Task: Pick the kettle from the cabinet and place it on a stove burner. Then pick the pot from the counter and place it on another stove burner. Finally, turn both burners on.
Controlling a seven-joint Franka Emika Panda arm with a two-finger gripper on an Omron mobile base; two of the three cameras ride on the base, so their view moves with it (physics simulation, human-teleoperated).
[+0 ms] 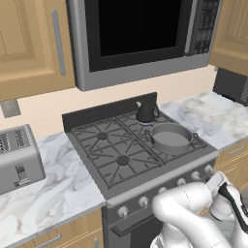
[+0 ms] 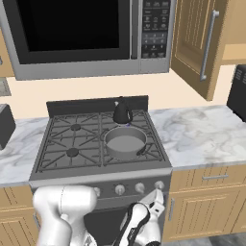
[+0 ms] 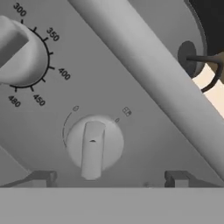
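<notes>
- Upper centre of the left base view: the kettle (image 1: 146, 111) sits on the back right burner of the stove (image 1: 97, 160), with the pot (image 1: 171, 138) just in front of it on the front right burner. Both look settled on the grates. The arm bends low at the lower right, its hand down at the stove front near the row of knobs (image 1: 143, 201).
- Centre of the right base view: kettle (image 2: 122, 113) behind, pot (image 2: 125, 142) in front, close together and perhaps touching. The cabinet (image 2: 197, 41) door stands open at upper right. The counter (image 2: 202, 132) lies bare to the right. The gripper (image 2: 154, 198) points at the front panel from the bottom centre, just below the right-hand knobs.
- Lower centre of the hand view: a burner knob (image 3: 93, 146) sits between the two fingertips (image 3: 41, 178), which stand wide apart and touch nothing, so the jaws are released. A bigger temperature dial (image 3: 19, 57) is at upper left, and the stove top's front edge crosses diagonally.
- Risks, as I judge them: the placing looks done and knob turning remains. With so many similar knobs, the gripper may close on one serving an empty burner. An off-centre grip could slip off the knob's ridge. The nearby edge could snag the hand as it rotates.
</notes>
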